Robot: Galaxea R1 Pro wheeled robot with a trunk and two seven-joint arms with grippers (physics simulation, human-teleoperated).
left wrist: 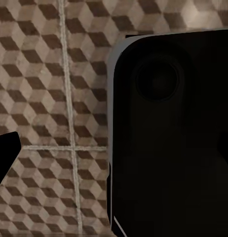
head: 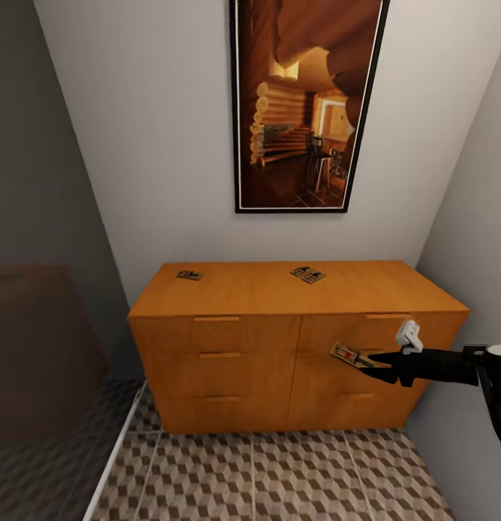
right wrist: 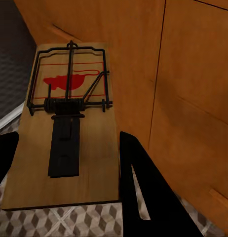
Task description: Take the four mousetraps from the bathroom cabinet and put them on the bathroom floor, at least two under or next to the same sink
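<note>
The orange-brown cabinet (head: 279, 340) stands against the back wall. Three mousetraps lie on its top, one at the left (head: 189, 275) and two near the middle (head: 308, 274). My right gripper (head: 366, 364) is shut on a fourth mousetrap (head: 345, 354), held in the air in front of the right-hand drawers. The right wrist view shows that mousetrap (right wrist: 69, 128) close up, a tan board with dark wire and a red mark, between the black fingers (right wrist: 143, 192). The bathroom floor (head: 279, 477) with its cube pattern lies below. A black fingertip (left wrist: 4, 153) of my left gripper hangs over the floor tiles (left wrist: 50, 89).
A tall framed picture (head: 308, 105) hangs on the wall above the cabinet. A dark glass panel (head: 48, 347) bounds the space on the left and a grey wall (head: 474, 239) closes it on the right. A black robot part (left wrist: 173, 133) blocks much of the left wrist view.
</note>
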